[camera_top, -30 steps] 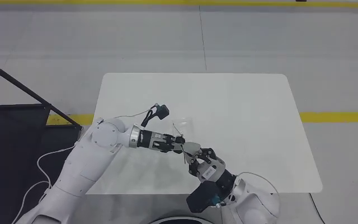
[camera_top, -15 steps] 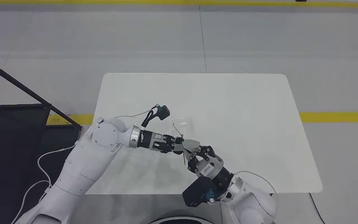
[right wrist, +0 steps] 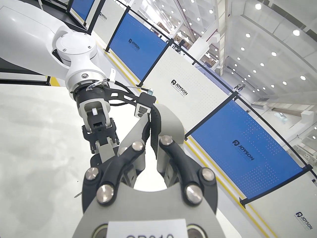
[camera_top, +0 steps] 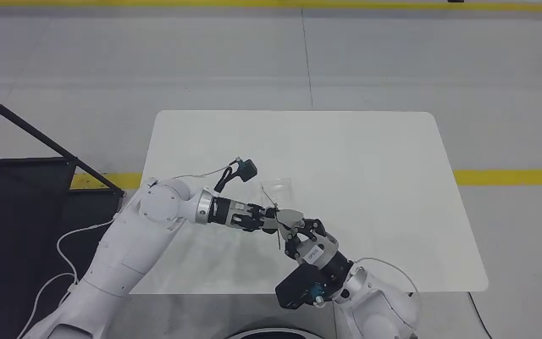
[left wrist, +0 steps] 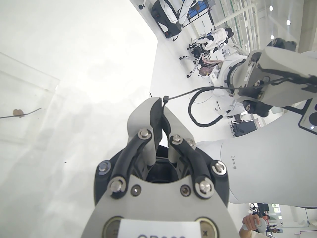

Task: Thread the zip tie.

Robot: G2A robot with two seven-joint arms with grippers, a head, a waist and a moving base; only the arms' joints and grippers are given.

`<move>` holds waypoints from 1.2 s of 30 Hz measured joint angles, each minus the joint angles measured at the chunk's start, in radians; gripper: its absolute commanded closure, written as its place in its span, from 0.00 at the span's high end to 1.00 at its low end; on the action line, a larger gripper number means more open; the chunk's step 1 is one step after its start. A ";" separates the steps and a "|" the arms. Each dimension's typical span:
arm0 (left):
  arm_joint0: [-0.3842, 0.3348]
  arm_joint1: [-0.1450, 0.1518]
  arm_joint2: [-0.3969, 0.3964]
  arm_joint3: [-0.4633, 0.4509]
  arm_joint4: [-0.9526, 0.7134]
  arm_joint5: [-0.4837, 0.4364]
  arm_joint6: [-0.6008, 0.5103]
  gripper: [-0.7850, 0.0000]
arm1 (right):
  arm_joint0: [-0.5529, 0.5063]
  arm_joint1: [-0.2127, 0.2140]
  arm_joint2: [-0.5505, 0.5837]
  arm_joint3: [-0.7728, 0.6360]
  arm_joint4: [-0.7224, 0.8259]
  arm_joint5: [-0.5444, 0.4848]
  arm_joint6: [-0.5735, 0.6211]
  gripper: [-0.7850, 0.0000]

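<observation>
White rectangular table [camera_top: 381, 169], top view. Both arms meet in the lower-centre of the frame, over the table's near-left part.

Left gripper [camera_top: 275, 220] comes in from the left of the frame. In the left wrist view the left gripper [left wrist: 159, 105] has its black pads pinched tight on the square head end of the thin black zip tie [left wrist: 188, 94]. The strap runs from that head straight across the air to the other arm.

Right gripper [camera_top: 294, 233] comes up from the bottom edge and sits just beside the left one, tips nearly touching. In its own wrist view the right gripper [right wrist: 151, 115] has its pads pressed together at the tip, and the strap ends in them, so it looks clamped on the tie's far end.

The tie is off the table, held between the two grippers.

Clear flat plastic tray [camera_top: 278, 182] lies on the table just above the grippers in the frame, with a small brown bit [left wrist: 17, 112] in it.
</observation>
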 measured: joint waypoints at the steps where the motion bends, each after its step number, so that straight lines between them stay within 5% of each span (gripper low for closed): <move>1: 0.000 0.000 0.000 0.000 0.000 0.000 0.000 0.00 | 0.001 0.001 -0.001 0.000 0.000 0.001 0.002 0.00; 36: 0.022 0.003 0.000 -0.035 0.033 0.017 0.042 0.00 | 0.031 0.051 0.005 0.000 0.050 -0.119 -0.023 0.00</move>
